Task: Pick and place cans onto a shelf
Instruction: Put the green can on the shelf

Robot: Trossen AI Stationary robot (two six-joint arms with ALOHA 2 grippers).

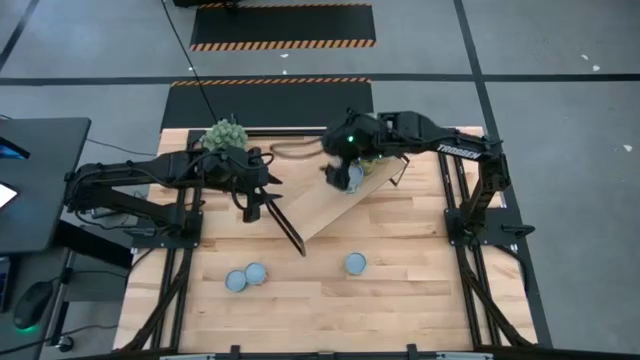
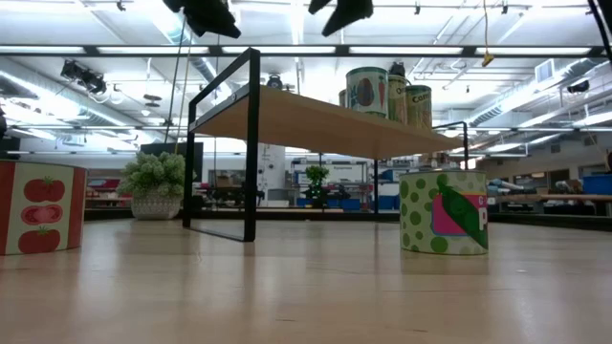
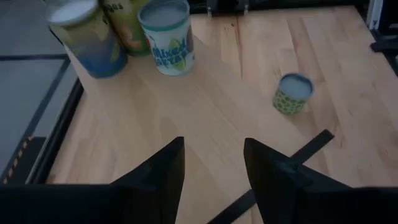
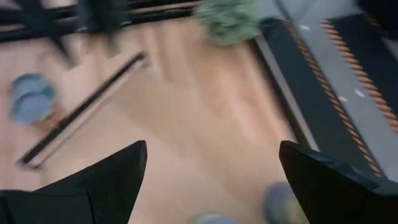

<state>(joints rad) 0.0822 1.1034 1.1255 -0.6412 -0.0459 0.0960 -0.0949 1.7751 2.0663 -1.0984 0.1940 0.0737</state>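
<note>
1. Hovering above the shelf (image 1: 335, 205), the right gripper (image 1: 345, 172) has its jaws wide apart and empty, probably over stacked cans (image 3: 165, 28).
2. Three cans (image 1: 355, 264) wait on the desk (image 1: 400, 300); the left gripper (image 1: 252, 205), half apart, is nearer.

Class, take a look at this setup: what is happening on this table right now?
A two-armed robot is moving cans onto a wooden shelf. A few cans already stand at one end of the shelf, under the right end effector, which is open and empty. Three cans are on the table in front of the shelf. The left end effector hangs over the shelf's other end, open and holding nothing. A green plant sits at the back of the table.
</note>
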